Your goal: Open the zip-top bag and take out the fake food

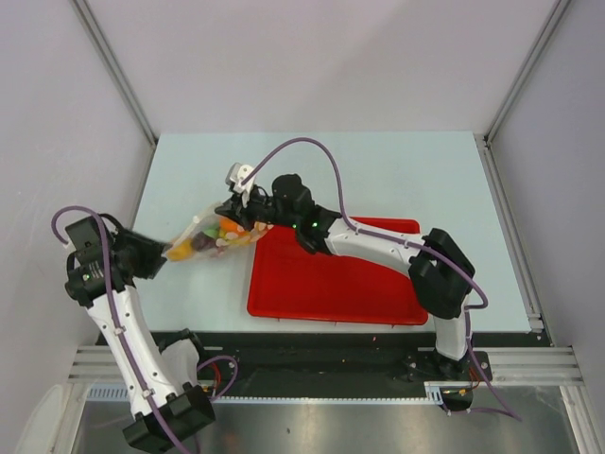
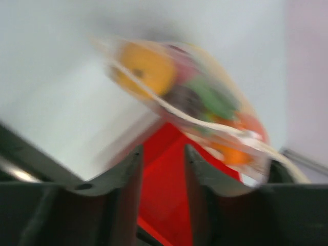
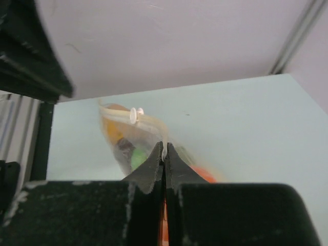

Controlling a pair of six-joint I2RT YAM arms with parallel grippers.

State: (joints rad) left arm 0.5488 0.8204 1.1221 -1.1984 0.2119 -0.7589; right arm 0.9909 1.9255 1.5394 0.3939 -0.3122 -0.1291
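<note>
The zip-top bag [image 1: 210, 238] hangs in the air left of the red tray, with the fake food [image 1: 223, 231] showing through it as orange, green, dark and pink pieces. My right gripper [image 1: 242, 218] is shut on the bag's upper edge, and in the right wrist view a thin strip of the bag [image 3: 128, 138] is pinched between its jaws [image 3: 165, 146], close to a white slider [image 3: 134, 115]. My left gripper [image 1: 163, 253] is at the bag's lower left end. In the blurred left wrist view its jaws [image 2: 163, 149] stand apart with nothing between them, and the bag [image 2: 189, 97] lies just past the tips.
The red tray [image 1: 331, 284] lies on the pale table [image 1: 397, 170] at centre right, under my right arm, and shows between the left fingers [image 2: 164, 195]. Grey walls close in the table on three sides.
</note>
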